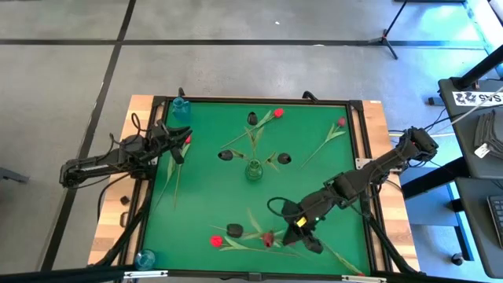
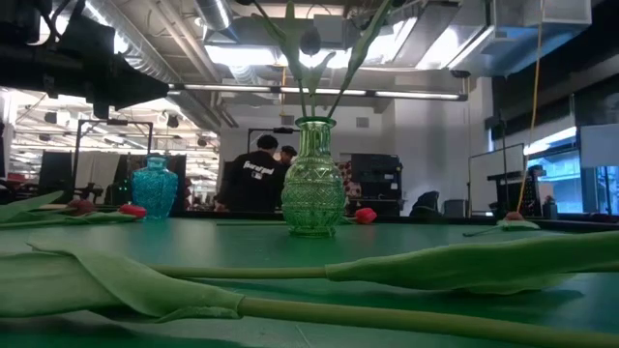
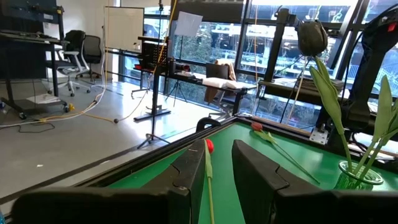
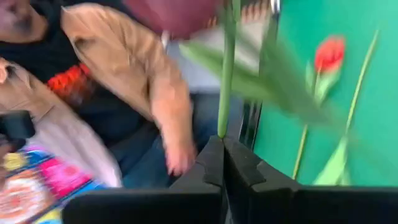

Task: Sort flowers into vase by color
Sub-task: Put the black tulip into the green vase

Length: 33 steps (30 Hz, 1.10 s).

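My left gripper (image 1: 178, 148) is open near the table's left edge. Its fingers are well above a red tulip (image 3: 209, 146) lying on the table whose head (image 1: 187, 139) points toward the far edge. My right gripper (image 1: 302, 236) is near the near edge, shut on a maroon tulip (image 1: 267, 238). The green glass vase (image 1: 253, 170) stands mid-table with near-black tulips (image 3: 312, 36) in it. More red tulips (image 1: 277, 113) lie near the far edge. Another red one (image 1: 216, 241) and a dark one (image 1: 234, 230) lie near the near edge. My right gripper pinches the maroon tulip's thin green stem (image 4: 222, 118) between its two shut fingers. The stem runs straight on from the fingertips to the maroon head (image 4: 180, 12), with a leaf (image 4: 273, 87) spreading to one side. The flower is clear of the table.
A blue vase (image 1: 181, 108) stands at the far left corner, and a clear blue one (image 1: 145, 258) at the near left corner. A long stem with leaves (image 2: 319, 280) lies along the near edge. A person's sleeve and hand (image 4: 177, 152) show beyond the near edge.
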Motion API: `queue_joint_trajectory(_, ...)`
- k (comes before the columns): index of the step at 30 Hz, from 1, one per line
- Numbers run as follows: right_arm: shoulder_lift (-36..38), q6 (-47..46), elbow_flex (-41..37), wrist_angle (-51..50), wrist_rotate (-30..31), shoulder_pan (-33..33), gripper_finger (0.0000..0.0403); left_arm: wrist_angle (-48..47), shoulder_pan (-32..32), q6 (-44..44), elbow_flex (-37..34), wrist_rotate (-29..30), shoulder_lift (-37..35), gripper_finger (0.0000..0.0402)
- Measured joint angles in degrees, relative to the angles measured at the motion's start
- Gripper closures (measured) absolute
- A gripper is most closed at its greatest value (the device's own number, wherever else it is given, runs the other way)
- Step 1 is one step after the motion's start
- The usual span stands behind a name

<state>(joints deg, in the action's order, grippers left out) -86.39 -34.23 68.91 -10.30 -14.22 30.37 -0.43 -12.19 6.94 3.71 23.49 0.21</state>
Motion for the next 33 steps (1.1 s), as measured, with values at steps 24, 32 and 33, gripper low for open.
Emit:
queue_joint_trajectory(24,0.61,-13.47,1.69,-9.00,1.74,-8.11,0.0402,0.01,0.00,0.00,0.01,0.02,-0.01,0.0323)
queue_joint_trajectory(32,0.63,-22.85,1.74,-20.87,-15.59,-7.13,0.0402,0.00,0.00,-0.02,0.02,0.00,-0.02,0.0323)
queue_joint_trajectory(33,0.64,-21.51,1.74,-19.28,-15.46,-7.13,0.0402,0.00,0.00,-0.01,0.00,0.01,-0.01,0.0323)
